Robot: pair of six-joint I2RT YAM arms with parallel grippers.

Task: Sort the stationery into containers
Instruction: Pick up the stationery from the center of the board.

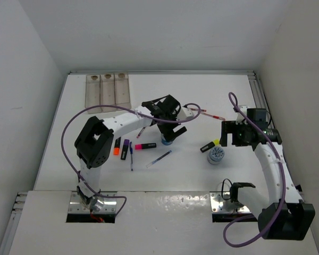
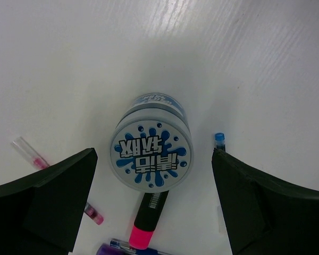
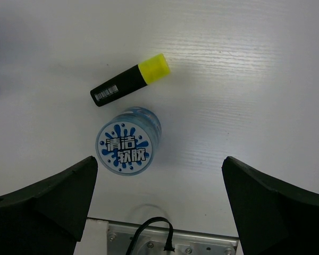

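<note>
A round blue-and-white disc-lidded tub [image 2: 151, 154] stands on the white table directly below my left gripper [image 2: 154, 159], which is open with its fingers well clear on both sides. A pink-capped highlighter [image 2: 147, 219] lies just left of the tub. A second tub [image 3: 127, 146] sits left of centre under my open right gripper [image 3: 159, 167], with a yellow-capped highlighter [image 3: 130, 79] just beyond it. The tan three-slot tray [image 1: 107, 87] is at the far left of the table. Orange [image 1: 117, 146] and purple [image 1: 125, 149] highlighters lie left of the left gripper [image 1: 169, 133].
Blue pens [image 1: 131, 155] [image 1: 159, 159] lie near the highlighters. A red pen [image 1: 207, 113] lies between the two arms, farther back. A blue pen tip [image 2: 219, 139] shows beside the left gripper's right finger. White walls enclose the table, and a metal base plate [image 3: 170, 241] sits under the right gripper.
</note>
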